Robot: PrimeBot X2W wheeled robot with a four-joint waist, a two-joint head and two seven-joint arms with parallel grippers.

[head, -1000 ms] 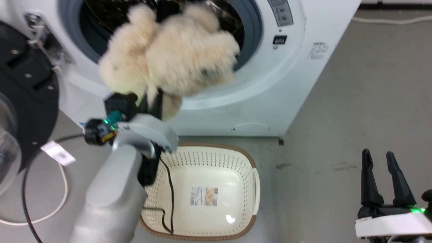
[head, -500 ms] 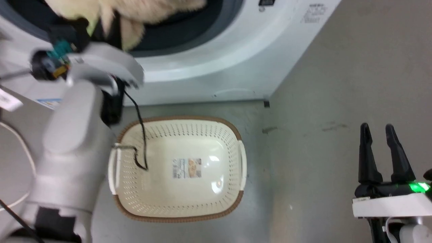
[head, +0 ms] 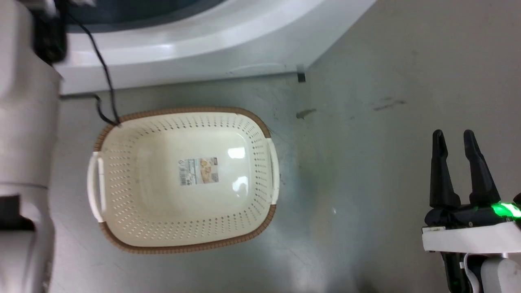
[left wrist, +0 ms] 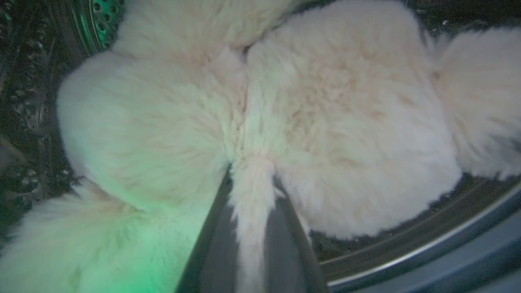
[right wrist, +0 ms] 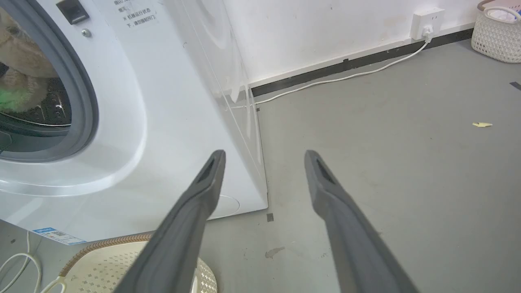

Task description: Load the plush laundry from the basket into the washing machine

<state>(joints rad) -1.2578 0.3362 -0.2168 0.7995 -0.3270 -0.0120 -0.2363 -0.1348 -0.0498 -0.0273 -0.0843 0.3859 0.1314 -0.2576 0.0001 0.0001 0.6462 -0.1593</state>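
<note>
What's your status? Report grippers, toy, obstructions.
Left gripper shut on plush laundry, inside the washing machine drum. Right gripper open, holding nothing. Basket empty. Black cable hangs at its rim.

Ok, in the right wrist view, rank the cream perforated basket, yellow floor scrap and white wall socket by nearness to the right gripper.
1. cream perforated plastic basket, lower left
2. yellow floor scrap, right
3. white wall socket, upper right

— What's the plush laundry (left wrist: 333,122) like?
— Long, shaggy cream fur, soft and matt. The drum (left wrist: 95,18) beside it is shiny perforated metal.
— And the basket (head: 179,228)?
— Glossy cream plastic, a brown woven-look rim (head: 183,249), a paper label (head: 198,171). The washing machine (right wrist: 171,101) is smooth gloss white, the floor (head: 386,61) dull grey.
</note>
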